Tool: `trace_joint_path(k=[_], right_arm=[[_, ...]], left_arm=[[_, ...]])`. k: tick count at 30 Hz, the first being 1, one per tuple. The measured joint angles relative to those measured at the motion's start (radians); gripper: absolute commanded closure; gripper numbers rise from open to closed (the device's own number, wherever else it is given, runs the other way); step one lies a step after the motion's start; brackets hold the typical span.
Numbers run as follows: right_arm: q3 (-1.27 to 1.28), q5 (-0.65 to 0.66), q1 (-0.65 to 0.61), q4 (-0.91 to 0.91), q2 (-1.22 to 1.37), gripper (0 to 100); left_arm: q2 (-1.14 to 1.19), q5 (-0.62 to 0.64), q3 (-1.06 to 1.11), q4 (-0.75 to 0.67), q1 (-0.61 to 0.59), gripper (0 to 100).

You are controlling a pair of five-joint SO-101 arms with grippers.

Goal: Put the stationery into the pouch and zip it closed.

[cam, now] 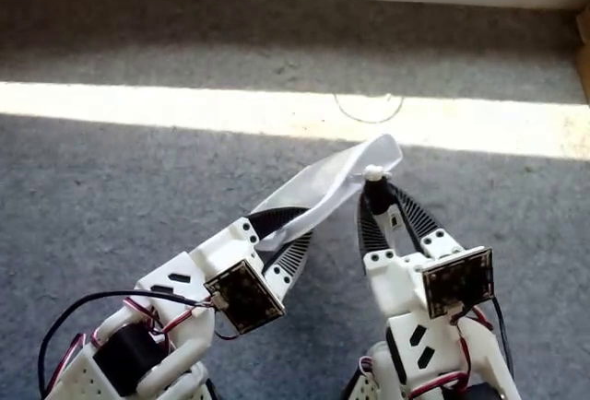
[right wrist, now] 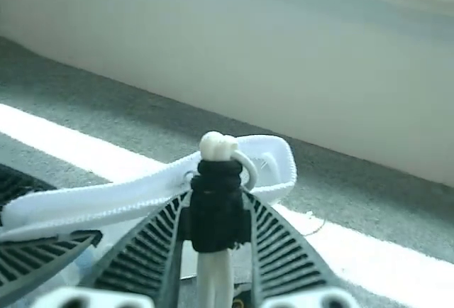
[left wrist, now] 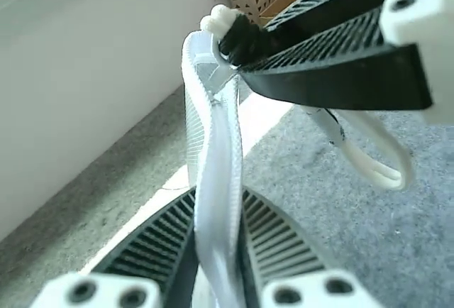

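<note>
The white pouch [cam: 324,182] hung stretched between the two grippers, above the grey tabletop [cam: 111,188]. The left gripper [cam: 300,227] was clamped on its body, and the right gripper [cam: 373,195] was pinched shut on the zip pull [right wrist: 215,180] at the far end. To zip well, I judged, the left needed to hold firm while the right drew the pull straight along the teeth, keeping the fabric taut

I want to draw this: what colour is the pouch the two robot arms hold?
White. The flat fabric pouch shows best in the high view.
</note>
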Motion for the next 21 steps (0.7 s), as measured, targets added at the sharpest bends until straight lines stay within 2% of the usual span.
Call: trace_joint_path(k=[21], right_arm=[[0.124, -0.015, 0.098, -0.169, 0.0, 99.3]], left_arm=[[0.0, -0.002, 0.0, -0.006, -0.017, 99]])
